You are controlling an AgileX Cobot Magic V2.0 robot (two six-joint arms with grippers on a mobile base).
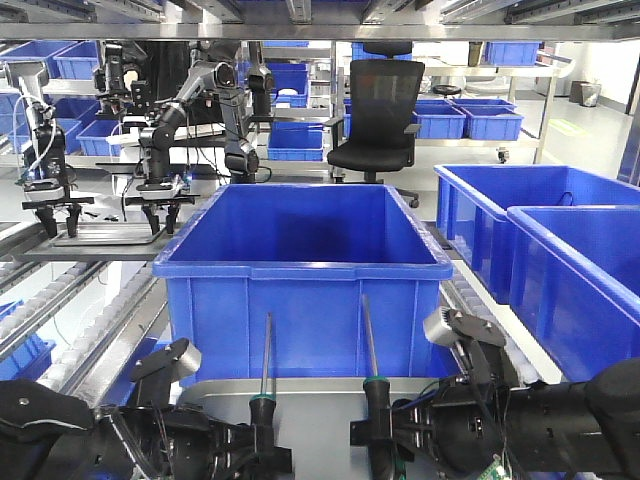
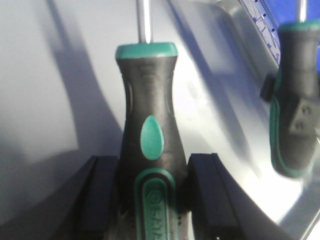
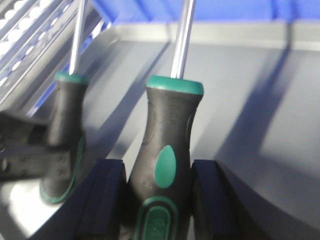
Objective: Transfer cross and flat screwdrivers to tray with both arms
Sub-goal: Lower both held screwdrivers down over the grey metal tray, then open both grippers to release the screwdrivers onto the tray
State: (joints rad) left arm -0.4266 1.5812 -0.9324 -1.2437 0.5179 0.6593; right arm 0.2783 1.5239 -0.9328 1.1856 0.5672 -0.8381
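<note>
Two black-and-green screwdrivers are held side by side over the silver tray [image 1: 320, 392], with their steel shafts pointing away toward the blue bin. My left gripper [image 1: 258, 452] is shut on the left screwdriver [image 1: 264, 400]. In the left wrist view its handle [image 2: 150, 135] sits between the fingers [image 2: 102, 195], above the tray floor [image 2: 55, 75], with the other screwdriver [image 2: 295, 100] to the right. My right gripper [image 1: 378, 440] is shut on the right screwdriver [image 1: 372, 390]. Its handle [image 3: 167, 145] fills my right gripper [image 3: 160, 200] over the tray [image 3: 260, 90]. Which tip is cross or flat is too small to tell.
A deep blue bin [image 1: 300, 260] stands directly behind the tray. Two more blue bins [image 1: 590, 290] sit to the right. A roller conveyor [image 1: 90, 315] runs along the left. Another arm station [image 1: 150, 190] and a black chair [image 1: 378, 110] are far back.
</note>
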